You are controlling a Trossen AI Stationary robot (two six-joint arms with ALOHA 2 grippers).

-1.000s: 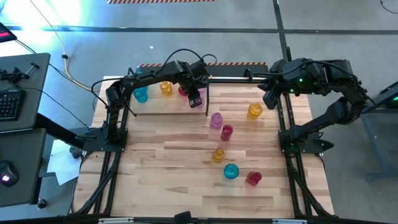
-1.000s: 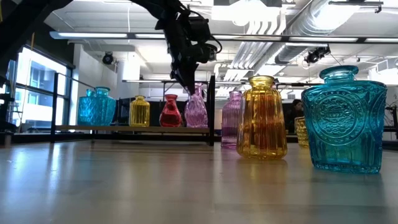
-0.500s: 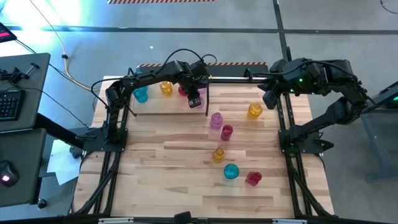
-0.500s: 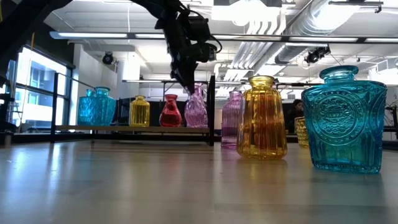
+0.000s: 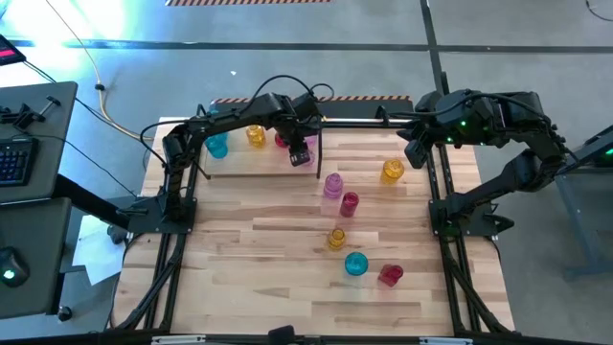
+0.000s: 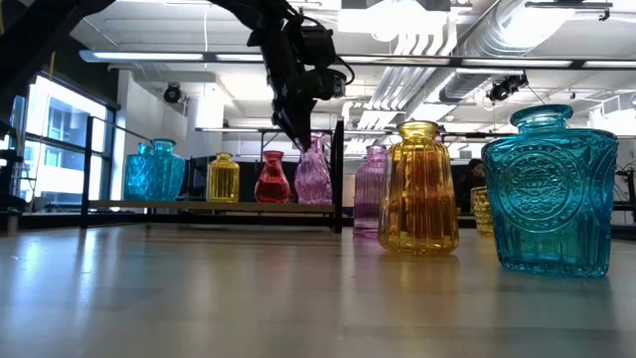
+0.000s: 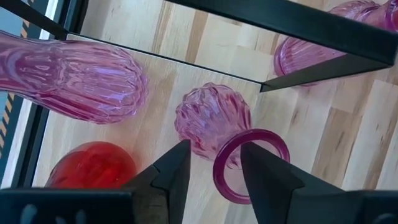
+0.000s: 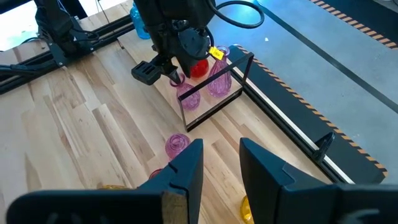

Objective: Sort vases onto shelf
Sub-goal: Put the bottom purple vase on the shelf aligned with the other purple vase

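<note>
Because the ribbed pink glass vase (image 7: 212,116) now stands on the black-rod, wooden-based shelf (image 5: 251,163), the left gripper (image 7: 212,167) straddles its neck with fingers parted; the right gripper (image 8: 216,163) waits apart, slightly open and empty.

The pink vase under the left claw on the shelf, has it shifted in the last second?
No. The pink vase stands at the same spot beside the shelf's black end post, under the left gripper.
</note>
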